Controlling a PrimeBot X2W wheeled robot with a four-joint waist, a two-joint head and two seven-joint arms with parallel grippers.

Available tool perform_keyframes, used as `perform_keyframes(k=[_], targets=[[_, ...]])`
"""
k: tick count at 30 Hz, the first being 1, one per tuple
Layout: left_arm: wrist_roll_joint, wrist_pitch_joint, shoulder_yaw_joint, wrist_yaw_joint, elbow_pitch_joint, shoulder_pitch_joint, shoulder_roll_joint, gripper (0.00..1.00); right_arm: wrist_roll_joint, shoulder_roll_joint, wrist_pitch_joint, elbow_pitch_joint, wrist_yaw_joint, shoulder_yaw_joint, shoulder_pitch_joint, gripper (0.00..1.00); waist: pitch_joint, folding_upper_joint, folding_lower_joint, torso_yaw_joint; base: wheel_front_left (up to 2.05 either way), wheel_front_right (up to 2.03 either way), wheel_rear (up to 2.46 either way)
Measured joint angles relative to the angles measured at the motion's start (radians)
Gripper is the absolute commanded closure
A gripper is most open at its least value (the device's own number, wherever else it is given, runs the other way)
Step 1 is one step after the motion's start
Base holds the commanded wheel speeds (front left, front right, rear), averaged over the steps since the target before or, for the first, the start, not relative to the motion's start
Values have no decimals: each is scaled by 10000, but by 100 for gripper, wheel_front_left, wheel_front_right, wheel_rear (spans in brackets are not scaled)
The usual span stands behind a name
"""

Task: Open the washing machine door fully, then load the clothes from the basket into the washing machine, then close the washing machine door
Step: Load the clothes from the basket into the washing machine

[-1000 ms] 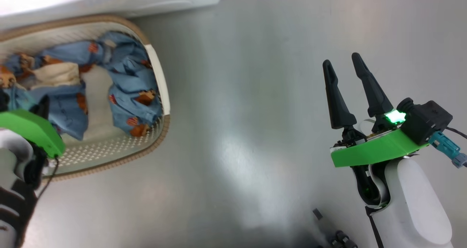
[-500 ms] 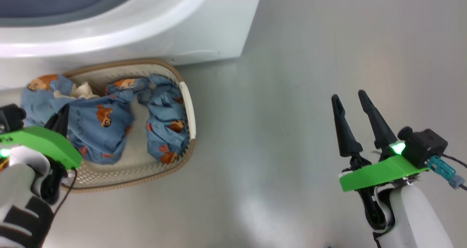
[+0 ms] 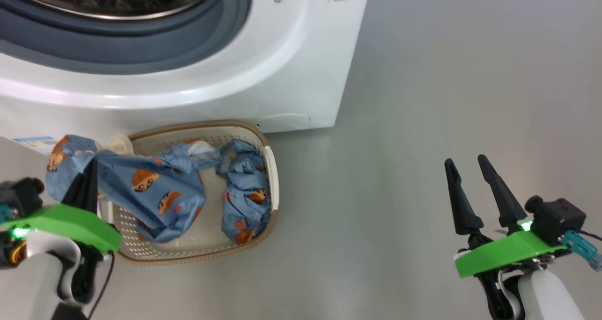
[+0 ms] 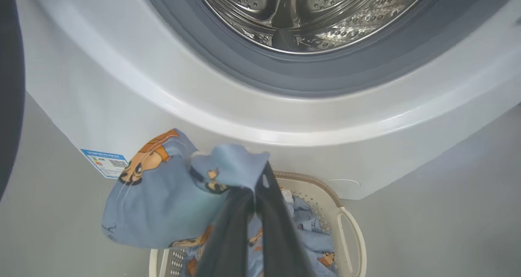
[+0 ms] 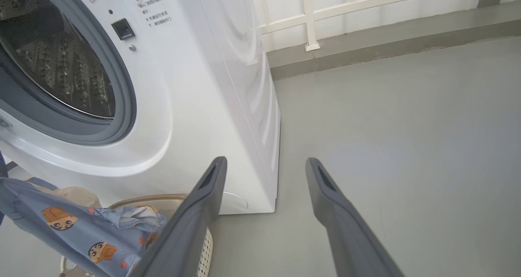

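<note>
Nearest to you, the left gripper (image 3: pixel 86 184) has its two long dark fingers pressed together and clamped on a fold of the clothes (image 3: pixel 155 193), light blue fabric printed with small orange-brown figures. In the left wrist view, that fold (image 4: pixel 163 199) bunches over the closed fingertips of the left gripper (image 4: pixel 256 193). The cloth hangs from the grip and trails down into the basket (image 3: pixel 197 259), a small cream-white perforated plastic tub with a brown woven-look rim. A second blue heap lies at the basket's right end, and a scrap of cream-white cloth (image 3: pixel 117 143) sits at its far left rim. The right gripper (image 3: pixel 465 161) hangs well apart from the basket over the bare grey floor (image 3: pixel 423 99); its fingers stand wide apart and hold nothing, as the right wrist view confirms (image 5: pixel 265 163). The basket stands on the floor, just in front of the washing machine (image 3: pixel 291 75), a big white front-loading box. Its grey rubber-ringed opening is uncovered and shows the perforated steel drum (image 4: pixel 293 12). A blue label sticker (image 4: pixel 103 163) sits low on the machine's front. A dark curved band (image 4: pixel 8 85) runs along the left edge of the left wrist view; you cannot tell whether it is the door. Beyond the machine stands a white railing (image 5: pixel 309 16).
</note>
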Motion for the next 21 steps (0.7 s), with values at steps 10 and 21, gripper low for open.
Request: perform_keyframes(k=[10, 21], targets=[[1195, -2, 2023, 0, -2401, 2191, -704, 100, 104, -163, 0, -65, 0, -265, 548, 0, -706, 0, 0, 331, 0, 0, 0], [1814, -15, 2936, 2, -3923, 3581, -1375, 100, 146, -142, 2, -157, 0, -489, 807, 0, -880, 0, -1, 243, 0, 0, 0]])
